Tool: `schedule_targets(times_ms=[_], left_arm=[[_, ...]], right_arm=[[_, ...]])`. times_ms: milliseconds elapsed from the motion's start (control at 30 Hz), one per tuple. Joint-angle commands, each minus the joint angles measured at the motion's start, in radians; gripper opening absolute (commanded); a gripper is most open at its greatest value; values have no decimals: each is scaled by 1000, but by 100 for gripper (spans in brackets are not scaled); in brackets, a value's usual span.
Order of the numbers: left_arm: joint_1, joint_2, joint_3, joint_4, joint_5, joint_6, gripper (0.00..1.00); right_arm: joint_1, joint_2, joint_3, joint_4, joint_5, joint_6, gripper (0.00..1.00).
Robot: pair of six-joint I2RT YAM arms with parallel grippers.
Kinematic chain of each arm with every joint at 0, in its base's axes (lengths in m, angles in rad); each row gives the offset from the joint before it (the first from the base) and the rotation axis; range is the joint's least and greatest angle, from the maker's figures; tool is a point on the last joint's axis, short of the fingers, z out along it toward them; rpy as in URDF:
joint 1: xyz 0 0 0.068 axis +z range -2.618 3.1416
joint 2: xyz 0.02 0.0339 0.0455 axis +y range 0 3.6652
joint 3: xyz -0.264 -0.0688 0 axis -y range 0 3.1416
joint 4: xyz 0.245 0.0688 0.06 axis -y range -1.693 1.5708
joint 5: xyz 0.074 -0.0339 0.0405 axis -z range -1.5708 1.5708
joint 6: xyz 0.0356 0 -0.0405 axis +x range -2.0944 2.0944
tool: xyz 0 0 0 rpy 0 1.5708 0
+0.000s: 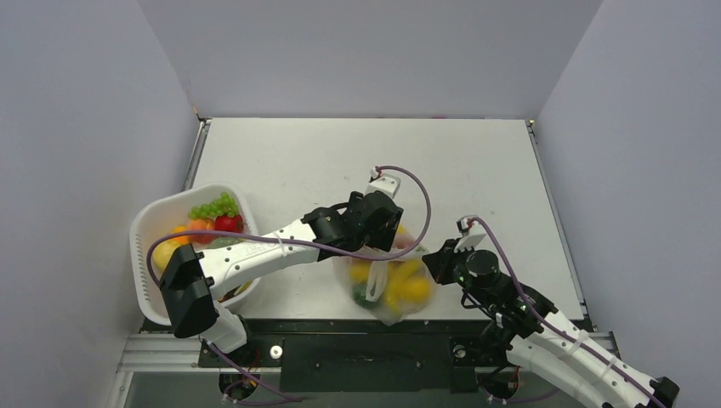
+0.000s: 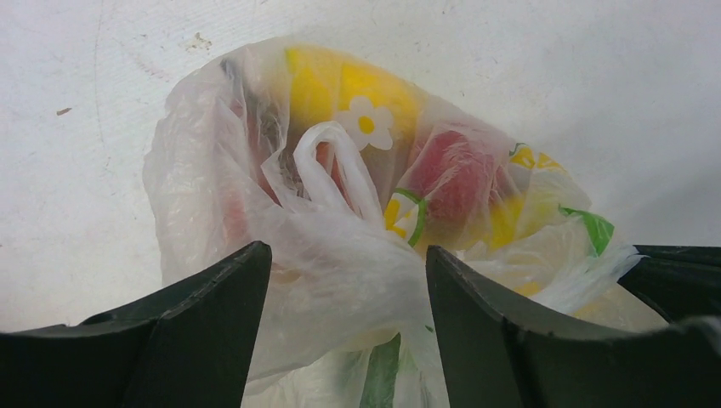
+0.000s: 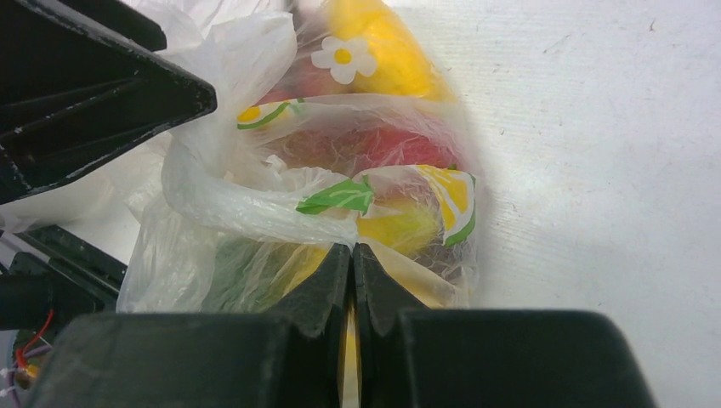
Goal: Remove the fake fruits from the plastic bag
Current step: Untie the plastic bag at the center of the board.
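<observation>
The plastic bag [image 1: 393, 285] lies near the table's front edge between both arms, thin and clear with flower prints. Fake fruits show through it: a yellow one [image 2: 340, 85], a red one [image 2: 455, 174], and something green low down. My left gripper [image 2: 349, 259] is at the bag's far side. Its jaws stand wide, with loose bag film between and beyond them. My right gripper [image 3: 353, 248] is shut on a twisted band of the bag's film at its near right side.
A white oval basket [image 1: 140, 246] stands at the left edge, holding green grapes [image 1: 214, 206], a red fruit [image 1: 228, 223] and an orange one [image 1: 194, 228]. The left arm stretches from the basket's side to the bag. Grey walls close in the table.
</observation>
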Motion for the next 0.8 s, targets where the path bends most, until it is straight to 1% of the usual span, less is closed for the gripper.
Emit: schedule_targets(times_ms=[0, 33, 67, 100, 200, 267, 300, 333, 367, 400, 500, 600, 667, 767], left_arm=[[-1, -38, -18, -17, -18, 26, 59], [-1, -37, -30, -11, -12, 43, 53], [-1, -37, -36, 6, -8, 50, 50], [1, -38, -47, 14, -5, 62, 44], [11, -34, -58, 57, -1, 85, 40], [24, -29, -59, 82, 8, 105, 33], [36, -28, -58, 88, 14, 117, 25], [52, -25, -55, 93, 14, 124, 13], [60, -25, -48, 95, 9, 125, 8], [78, -25, -45, 97, 2, 122, 0], [118, -34, -28, 84, -57, 81, 0], [168, -82, -55, 88, -105, -3, 0], [195, -137, -101, 120, -98, -52, 0], [228, -253, -199, 231, -51, -111, 0]], right_arm=[[-8, -12, 0, 9, 77, 13, 0], [-9, -2, 4, 5, 88, 17, 0], [-10, 3, 7, 2, 92, 20, 0], [-11, 16, 14, -4, 99, 24, 0], [-13, 36, 21, -9, 118, 26, 0], [-14, 51, 26, -7, 138, 25, 0], [-15, 64, 31, -7, 152, 24, 0], [-15, 69, 34, -7, 160, 24, 0], [-15, 80, 39, -6, 174, 25, 0], [-15, 82, 41, -7, 184, 31, 0], [-17, 66, 37, -11, 259, 61, 0], [-21, 30, 25, -19, 319, 117, 0], [-26, 9, 24, -36, 330, 144, 0], [-32, -20, 27, -52, 335, 164, 0]])
